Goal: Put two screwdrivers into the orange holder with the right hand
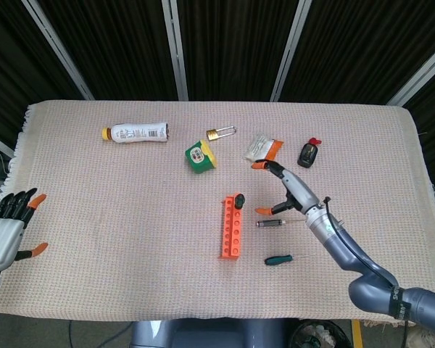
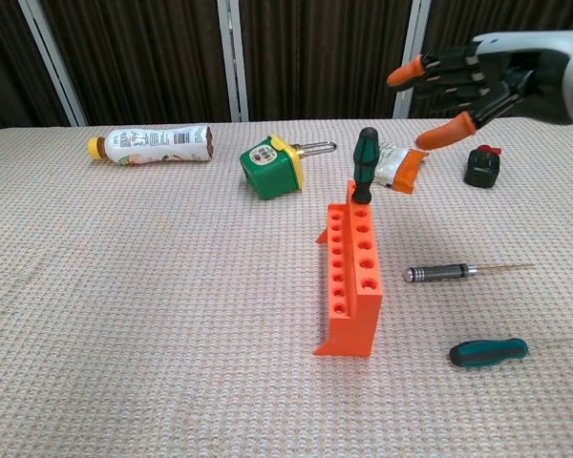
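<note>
The orange holder [image 1: 232, 227] [image 2: 352, 280] stands mid-table with a green-handled screwdriver [image 2: 365, 166] [image 1: 240, 199] upright in its far end hole. My right hand [image 1: 284, 188] [image 2: 473, 76] hovers open above and to the right of the holder, holding nothing. A black-handled screwdriver [image 1: 272, 223] [image 2: 444, 273] lies flat on the cloth right of the holder. A short green screwdriver [image 1: 278, 259] [image 2: 488, 352] lies nearer the front. My left hand [image 1: 9, 235] rests open at the table's left edge.
At the back lie a white bottle [image 1: 136, 133], a padlock [image 1: 220, 133], a green box [image 1: 199, 156], a snack packet [image 1: 264, 148] and a small black bottle [image 1: 308, 154]. A beige woven cloth [image 1: 130, 217] covers the table.
</note>
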You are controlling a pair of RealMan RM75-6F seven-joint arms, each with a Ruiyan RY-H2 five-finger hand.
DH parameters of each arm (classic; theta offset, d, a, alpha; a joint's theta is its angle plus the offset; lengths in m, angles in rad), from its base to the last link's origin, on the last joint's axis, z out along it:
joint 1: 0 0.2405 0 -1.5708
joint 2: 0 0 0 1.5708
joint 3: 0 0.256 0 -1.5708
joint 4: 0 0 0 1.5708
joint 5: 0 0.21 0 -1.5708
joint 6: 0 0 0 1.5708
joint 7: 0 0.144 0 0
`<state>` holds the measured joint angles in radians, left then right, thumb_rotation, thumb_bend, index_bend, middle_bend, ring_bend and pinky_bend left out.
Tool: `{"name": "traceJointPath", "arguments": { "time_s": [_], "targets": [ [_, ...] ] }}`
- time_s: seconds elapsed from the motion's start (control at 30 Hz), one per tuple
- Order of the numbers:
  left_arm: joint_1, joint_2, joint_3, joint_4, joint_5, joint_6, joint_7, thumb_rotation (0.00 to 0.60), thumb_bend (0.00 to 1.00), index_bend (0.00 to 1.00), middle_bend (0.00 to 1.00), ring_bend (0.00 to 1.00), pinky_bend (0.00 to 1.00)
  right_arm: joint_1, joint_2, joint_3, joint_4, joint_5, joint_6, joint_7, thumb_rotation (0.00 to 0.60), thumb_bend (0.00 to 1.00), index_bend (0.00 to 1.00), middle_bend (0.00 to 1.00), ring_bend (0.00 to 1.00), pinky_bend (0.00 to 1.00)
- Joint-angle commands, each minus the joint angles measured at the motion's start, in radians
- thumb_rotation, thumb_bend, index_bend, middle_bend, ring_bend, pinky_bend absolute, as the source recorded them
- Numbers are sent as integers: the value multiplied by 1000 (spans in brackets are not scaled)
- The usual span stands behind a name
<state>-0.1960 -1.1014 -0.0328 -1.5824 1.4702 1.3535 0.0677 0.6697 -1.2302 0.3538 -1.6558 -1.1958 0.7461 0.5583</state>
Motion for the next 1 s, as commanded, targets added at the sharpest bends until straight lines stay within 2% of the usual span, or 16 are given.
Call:
{"name": "traceJointPath", "arguments": {
  "time_s": [0.03,0.17,0.4,0.57,0.7,1.0],
  "targets": [
    [-3,-3,-3,2,-2,-1,4,600,142,96,0,0,0,-38,78,-5,-21,-17,54,-64,600,117,299,129,0,0],
    [-3,-9,-7,10,-4,4,10,600,141,98,0,0,0,-60,146,-34,-22,-30,71,-154,600,178,374,147,0,0],
    [-4,-13,-14,15,-12,8,28,600,141,99,0,0,0,-81,197,-112,-13,-47,90,-355,600,193,402,151,0,0],
    [-8,-13,-15,13,-9,8,34,600,142,99,0,0,0,-80,166,-191,3,-64,115,-604,600,194,402,151,0,0],
    [-12,-14,-16,12,-9,4,39,600,142,102,0,0,0,-73,111,-228,14,-51,143,-782,600,194,403,152,0,0],
    [-11,-8,-12,10,-16,-4,39,600,142,114,0,0,0,-41,11,-267,62,-11,139,-971,600,198,402,131,0,0]
  ]
}}
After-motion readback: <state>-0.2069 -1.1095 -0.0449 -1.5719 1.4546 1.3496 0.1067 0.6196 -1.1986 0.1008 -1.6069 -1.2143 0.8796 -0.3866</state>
